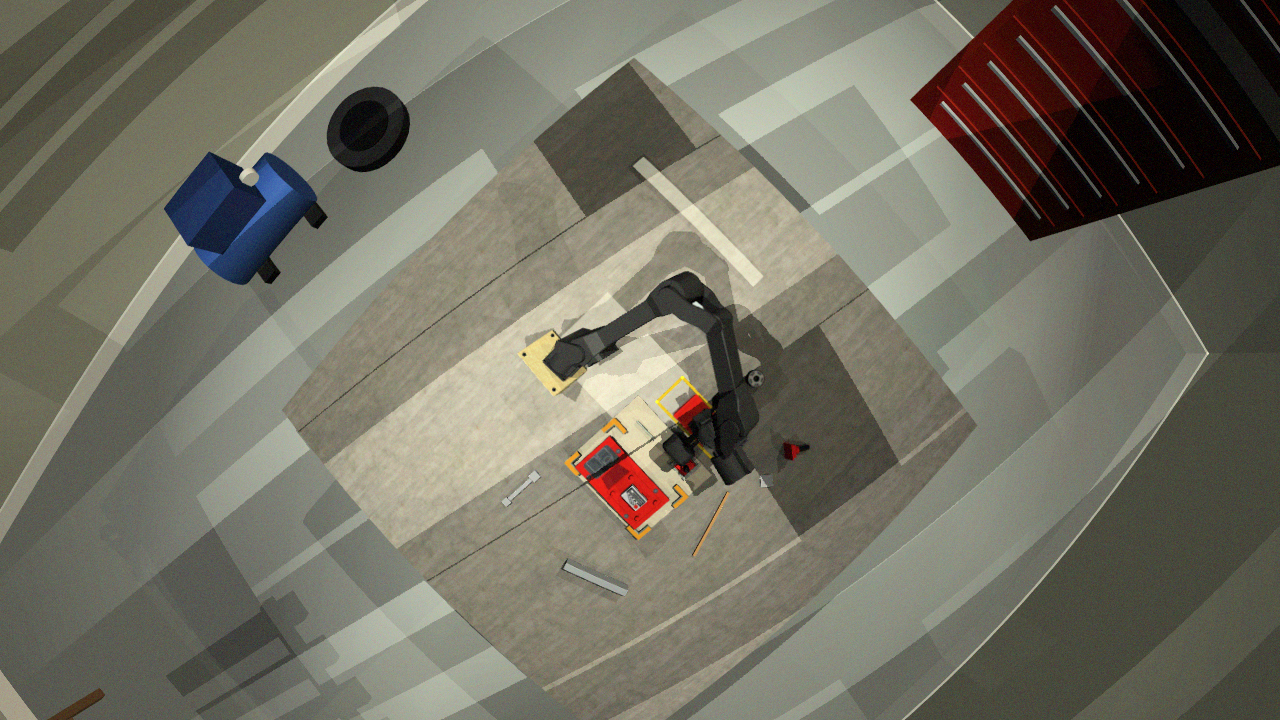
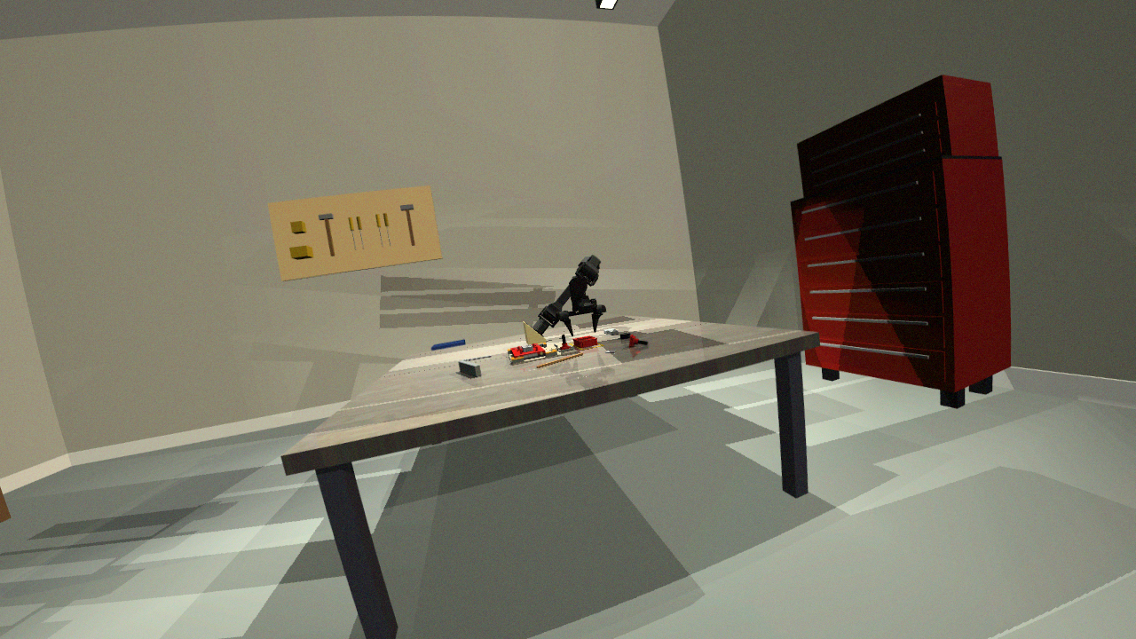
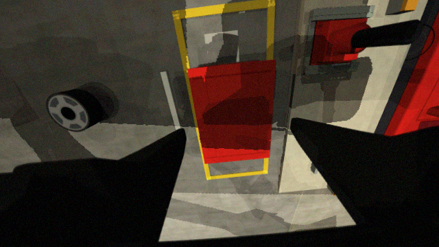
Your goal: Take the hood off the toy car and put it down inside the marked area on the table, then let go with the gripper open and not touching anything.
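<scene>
Inside the yellow outline (image 1: 669,390) (image 3: 179,38), near its left edge in the wrist view, lies the red hood (image 1: 691,410) (image 2: 585,342) (image 3: 236,110). Your gripper (image 1: 695,436) (image 2: 580,330) (image 3: 237,128) has released it, fingers spread on either side; lift straight up, keeping both tips off the hood's sides.

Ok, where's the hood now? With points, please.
In the wrist view, the red hood (image 1: 690,409) (image 2: 585,342) (image 3: 237,110) lies within the yellow outline (image 1: 670,390) (image 3: 223,9), between the gripper's (image 3: 238,125) parted fingers.

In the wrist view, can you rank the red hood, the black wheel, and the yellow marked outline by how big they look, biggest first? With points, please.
1. Yellow marked outline (image 1: 670,390) (image 3: 223,10)
2. Red hood (image 1: 691,409) (image 2: 585,342) (image 3: 236,110)
3. Black wheel (image 1: 752,378) (image 3: 73,110)
</scene>
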You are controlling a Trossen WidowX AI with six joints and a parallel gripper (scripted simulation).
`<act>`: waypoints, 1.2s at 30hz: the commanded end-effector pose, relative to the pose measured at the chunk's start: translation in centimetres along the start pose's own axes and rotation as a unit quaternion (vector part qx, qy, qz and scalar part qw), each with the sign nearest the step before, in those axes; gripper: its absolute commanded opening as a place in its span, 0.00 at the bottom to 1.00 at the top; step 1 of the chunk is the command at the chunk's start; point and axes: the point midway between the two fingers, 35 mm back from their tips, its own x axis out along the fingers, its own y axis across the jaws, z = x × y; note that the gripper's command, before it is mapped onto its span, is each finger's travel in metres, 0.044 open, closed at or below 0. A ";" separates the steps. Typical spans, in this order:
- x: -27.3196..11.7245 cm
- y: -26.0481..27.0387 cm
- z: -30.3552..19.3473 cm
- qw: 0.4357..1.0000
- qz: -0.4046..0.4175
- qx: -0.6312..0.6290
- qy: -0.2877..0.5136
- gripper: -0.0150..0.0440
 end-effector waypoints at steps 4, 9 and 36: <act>-4.4 -0.1 0.1 1.000 0.002 -0.001 -0.003 1.00; -4.4 -0.1 0.1 1.000 0.002 -0.001 -0.003 1.00; -4.4 -0.1 0.1 1.000 0.002 -0.001 -0.003 1.00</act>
